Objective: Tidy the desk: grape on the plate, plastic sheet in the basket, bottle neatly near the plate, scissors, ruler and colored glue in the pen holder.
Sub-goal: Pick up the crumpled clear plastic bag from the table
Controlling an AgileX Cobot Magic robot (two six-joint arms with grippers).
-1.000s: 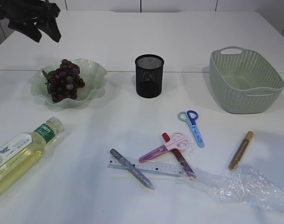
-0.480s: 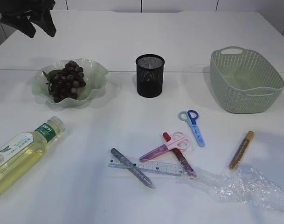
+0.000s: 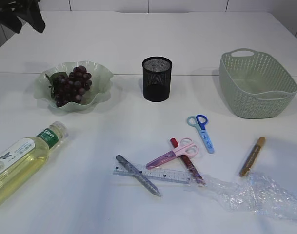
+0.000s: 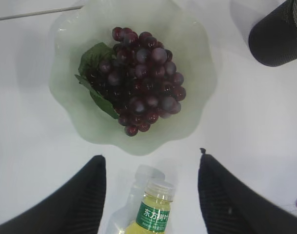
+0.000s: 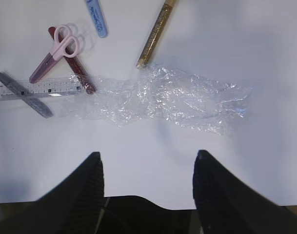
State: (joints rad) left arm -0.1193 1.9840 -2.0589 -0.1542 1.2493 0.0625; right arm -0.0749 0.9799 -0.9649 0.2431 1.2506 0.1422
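Observation:
The dark grape (image 3: 70,86) lies on the pale green plate (image 3: 103,74). In the left wrist view, my left gripper (image 4: 150,161) hangs open and empty high above the plate's near rim (image 4: 138,144) and the cap of the lying bottle (image 4: 153,207). The bottle (image 3: 24,157) lies tilted at front left. Blue scissors (image 3: 202,132), pink scissors (image 3: 173,153), the ruler (image 3: 153,173) and red (image 3: 187,163), grey (image 3: 137,175) and gold (image 3: 252,156) glue pens lie at front centre. My right gripper (image 5: 147,158) is open above bare table, short of the plastic sheet (image 5: 172,100).
The black mesh pen holder (image 3: 156,79) stands at the centre back. The green basket (image 3: 258,83) sits at the back right. My left arm (image 3: 19,12) shows only at the exterior view's top-left corner. The plastic sheet (image 3: 258,195) reaches the front right edge.
My left arm has drawn up and to the left, almost out of the exterior view. The grape bunch has settled slightly to the right on the plate.

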